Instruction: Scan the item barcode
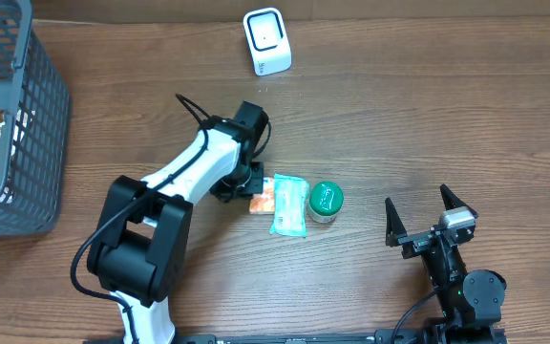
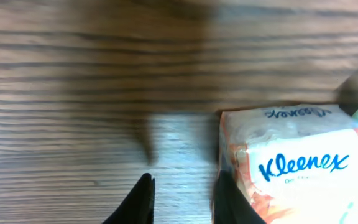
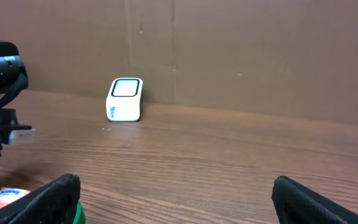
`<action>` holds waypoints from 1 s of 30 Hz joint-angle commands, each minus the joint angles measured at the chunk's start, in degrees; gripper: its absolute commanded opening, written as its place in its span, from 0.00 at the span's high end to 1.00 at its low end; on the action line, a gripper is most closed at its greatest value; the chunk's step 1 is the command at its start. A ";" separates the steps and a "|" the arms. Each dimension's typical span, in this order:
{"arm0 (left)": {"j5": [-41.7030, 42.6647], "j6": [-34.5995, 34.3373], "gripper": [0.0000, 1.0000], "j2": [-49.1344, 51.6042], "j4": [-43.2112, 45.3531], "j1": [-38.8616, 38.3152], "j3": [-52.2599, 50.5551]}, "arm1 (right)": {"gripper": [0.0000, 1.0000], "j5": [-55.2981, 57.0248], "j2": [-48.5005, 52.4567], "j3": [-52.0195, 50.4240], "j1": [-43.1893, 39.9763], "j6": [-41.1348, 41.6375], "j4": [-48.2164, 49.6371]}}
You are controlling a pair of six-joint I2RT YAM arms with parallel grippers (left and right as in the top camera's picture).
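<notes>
Kleenex pack (image 2: 303, 162) lies well short of the white scanner (image 1: 267, 40), just outside the left gripper (image 2: 185, 183), whose jaws sit slightly open and empty; lifting now would likely leave the pack behind, unscanned.

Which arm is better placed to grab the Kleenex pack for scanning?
Left. The left gripper, slightly open, sits right beside the Kleenex pack; the right gripper stands open, farther off past the green-lidded jar.
</notes>
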 commanded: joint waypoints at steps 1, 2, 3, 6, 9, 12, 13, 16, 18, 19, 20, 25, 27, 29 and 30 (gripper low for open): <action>0.90 1.97 0.80 0.15 -0.22 -0.44 -0.44 | 0.00 0.00 -0.57 -0.61 0.17 -0.28 0.22; 0.50 1.92 0.80 0.13 -0.48 -0.44 -0.33 | 0.00 0.00 -0.57 -0.61 0.17 -0.28 0.22; -0.15 1.90 0.81 0.04 -0.90 -0.31 -0.11 | 0.00 0.00 -0.57 -0.61 0.17 -0.28 0.22; -2.54 1.70 0.79 -0.72 -2.21 0.24 1.25 | 0.00 0.00 -0.57 -0.61 0.17 -0.28 0.22; -5.53 1.73 0.78 -1.99 -4.79 1.29 3.96 | 0.00 0.00 -0.57 -0.61 0.17 -0.28 0.22; -8.44 3.06 0.78 -3.91 -8.81 2.95 8.90 | 0.00 0.00 -0.57 -0.61 0.17 -0.28 0.22; -8.41 4.26 0.78 -4.66 -10.27 3.67 11.17 | 0.00 0.00 -0.57 -0.61 0.17 -0.28 0.22; -8.46 8.92 0.75 -7.34 -17.03 7.39 23.26 | 0.00 0.00 -0.57 -0.61 0.17 -0.28 0.22; -8.81 10.69 0.73 -8.26 -19.98 10.23 31.12 | 0.00 0.00 -0.57 -0.61 0.17 -0.28 0.22; -9.75 11.28 0.73 -8.52 -20.87 11.65 34.80 | 0.00 0.00 -0.57 -0.61 0.17 -0.28 0.22; -11.67 11.87 0.72 -8.66 -21.66 13.46 39.23 | 0.00 0.00 -0.57 -0.61 0.17 -0.28 0.22; -18.43 16.44 0.28 -8.68 -23.02 21.03 53.83 | 0.00 0.00 -0.57 -0.61 0.17 -0.28 0.22; -19.61 19.08 0.14 -8.68 -21.44 24.04 57.16 | 0.00 0.00 -0.57 -0.61 0.17 -0.28 0.22; -19.96 22.58 0.07 -8.68 -19.91 27.10 59.01 | 0.00 0.00 -0.57 -0.61 0.17 -0.28 0.22; -19.96 24.15 0.04 -8.68 -19.15 28.87 59.52 | 0.00 0.00 -0.57 -0.61 0.17 -0.28 0.22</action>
